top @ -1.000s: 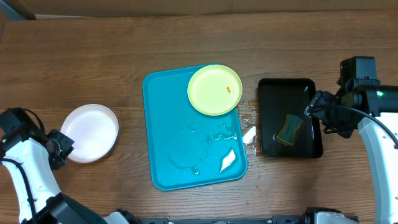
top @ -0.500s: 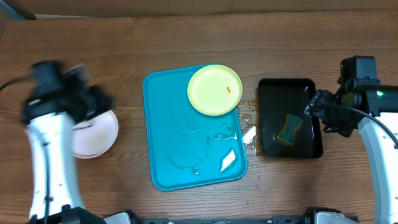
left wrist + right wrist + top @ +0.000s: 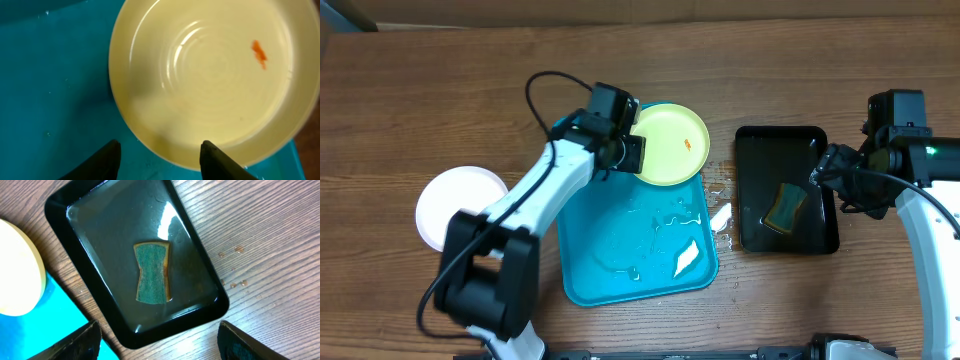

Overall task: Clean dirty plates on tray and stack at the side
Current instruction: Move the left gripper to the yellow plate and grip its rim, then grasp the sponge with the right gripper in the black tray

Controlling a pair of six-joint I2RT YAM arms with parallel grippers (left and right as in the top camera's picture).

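A light-green plate (image 3: pixel 667 143) with a small orange-red smear (image 3: pixel 689 144) lies in the far right corner of the turquoise tray (image 3: pixel 610 250). My left gripper (image 3: pixel 623 152) is open at the plate's left edge. In the left wrist view the plate (image 3: pixel 210 75) fills the middle and right of the frame, and its near rim lies between the open fingers of the left gripper (image 3: pixel 160 152). A white plate (image 3: pixel 445 205) sits on the table at the left; I cannot tell if it is one or a stack. My right gripper (image 3: pixel 828 172) is open and empty above the black tray's right side.
A small black tray (image 3: pixel 752 235) holding water and a green sponge (image 3: pixel 786 205) stands right of the turquoise tray; both also show in the right wrist view, the tray (image 3: pixel 65 210) and the sponge (image 3: pixel 152 272). White glints of light and water drops lie on the turquoise tray's wet floor.
My left arm has swung from the front left beside the white plate across to the tray's far corner at the green plate. The right arm has not moved.
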